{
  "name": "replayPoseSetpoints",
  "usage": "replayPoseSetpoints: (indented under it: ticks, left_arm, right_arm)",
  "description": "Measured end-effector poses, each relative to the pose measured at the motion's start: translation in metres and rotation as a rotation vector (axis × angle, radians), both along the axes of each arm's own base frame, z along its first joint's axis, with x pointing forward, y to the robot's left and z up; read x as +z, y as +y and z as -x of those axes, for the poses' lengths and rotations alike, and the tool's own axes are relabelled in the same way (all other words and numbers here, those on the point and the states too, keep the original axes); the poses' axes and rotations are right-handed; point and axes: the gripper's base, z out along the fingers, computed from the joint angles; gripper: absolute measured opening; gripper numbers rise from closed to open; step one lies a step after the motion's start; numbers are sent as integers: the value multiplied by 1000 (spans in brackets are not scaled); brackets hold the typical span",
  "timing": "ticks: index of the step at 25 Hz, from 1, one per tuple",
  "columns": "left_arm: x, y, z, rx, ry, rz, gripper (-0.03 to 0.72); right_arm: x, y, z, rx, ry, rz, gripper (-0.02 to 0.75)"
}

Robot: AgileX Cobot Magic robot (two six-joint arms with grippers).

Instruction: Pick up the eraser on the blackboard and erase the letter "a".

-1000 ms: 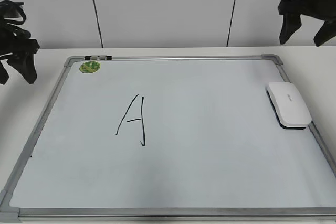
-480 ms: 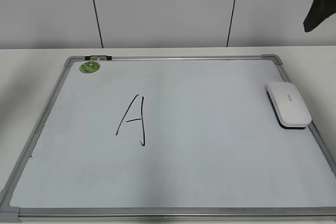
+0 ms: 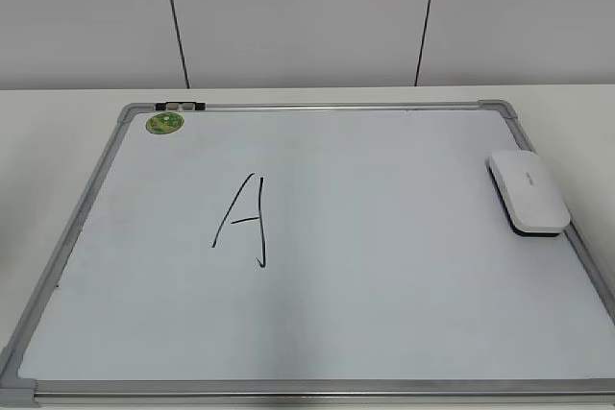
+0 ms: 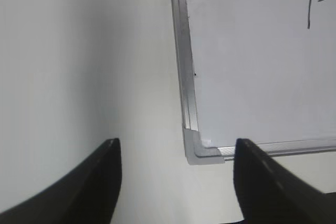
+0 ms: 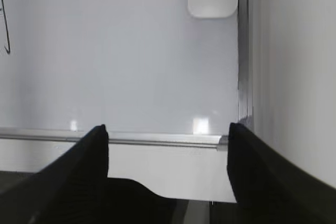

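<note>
My jaws hang spread and empty. I'd bring my right gripper [image 5: 167,174] squarely over the eraser [image 3: 528,191] near the table's right edge, pinching its long sides.

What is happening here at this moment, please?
Nothing is being handled yet. The eraser lies untouched on the blackboard, near its right edge. A large capital "A" is drawn left of the middle; no small "a" shows in these views. Neither arm shows in the exterior view. The left gripper is open above the board's corner, and the right gripper is open above the board's near edge, with the eraser ahead.
</note>
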Motion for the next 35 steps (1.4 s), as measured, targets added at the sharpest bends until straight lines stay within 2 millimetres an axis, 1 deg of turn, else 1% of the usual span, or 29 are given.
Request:
replayPoseSetpoints:
  ticks: [1,4,7,8,11,13,19,21,25,27,30,35]
  left_arm:
    - [-5,-2,10,-17,-6,-8,494]
    - [-17,-5,40,-56,-25,-16,494]
    - [-29,-4,63,-65,-43,-17,494]
    - [-33,-3,70,-67,-52,-17,494]
    - [-42,-1,84,-66,-69,-15,494]
    - [-47,-1,91,-70,-77,-13,494]
    - [-47,-2,107,-84,-141,-2,494]
    - [-47,-1,110,-85,-154,-8,489]
    - [-45,1,116,-82,-176,-11,465]
    - [-49,1,118,-79,-168,-8,456]
    - [-62,3,125,-58,-149,-2,447]
    - [-61,4,130,-52,-184,5,444]
  right_arm:
    - [-6,0,14,0,10,0,522]
    - [-17,0,40,7,16,5,522]
    - [-29,0,66,11,-6,8,522]
    - [-36,0,75,11,-4,11,522]
    - [-49,0,91,13,-1,12,522]
    - [-64,0,102,17,16,14,522]
    - [-104,-1,132,68,29,39,522]
    - [-108,0,137,83,16,43,521]
    - [-106,1,142,131,-28,75,521]
    - [-106,0,142,141,-32,101,521]
    - [-107,-1,142,146,-29,112,521]
    - [-115,-3,144,151,-7,131,520]
